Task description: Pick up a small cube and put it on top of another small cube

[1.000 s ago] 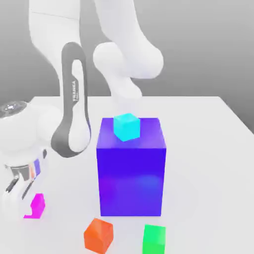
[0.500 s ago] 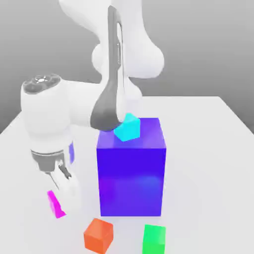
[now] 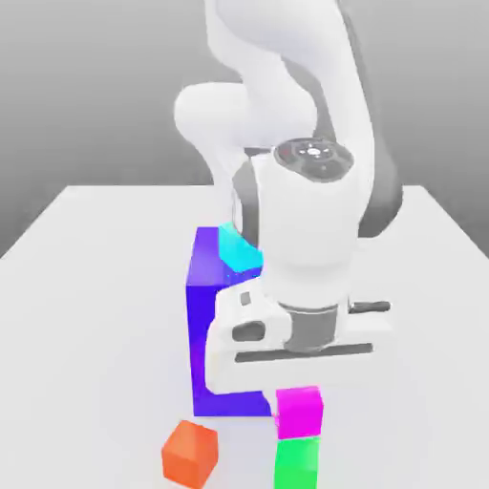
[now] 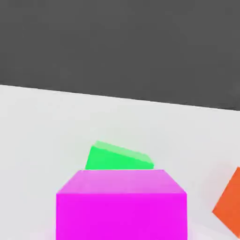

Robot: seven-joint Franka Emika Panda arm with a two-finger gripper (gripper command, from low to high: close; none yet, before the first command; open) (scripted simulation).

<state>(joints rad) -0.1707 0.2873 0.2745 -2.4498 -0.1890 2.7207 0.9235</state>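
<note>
Magenta cube (image 3: 299,412) in the claw (image 3: 299,396), above the green cube (image 3: 296,463).
The claw is clamped on it; the orange cube (image 3: 190,453) sits nearby on the tabletop (image 3: 95,287), the blue block (image 3: 212,325) behind.

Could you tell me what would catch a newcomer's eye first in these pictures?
Most striking is the big white robot arm in the middle of the exterior view, bent down over the table with the magenta cube under its hand, just above the green cube. Behind it stands the large blue-violet block with a cyan cube on top. An orange cube lies on the white table near the front, toward the exterior view's left.
</note>
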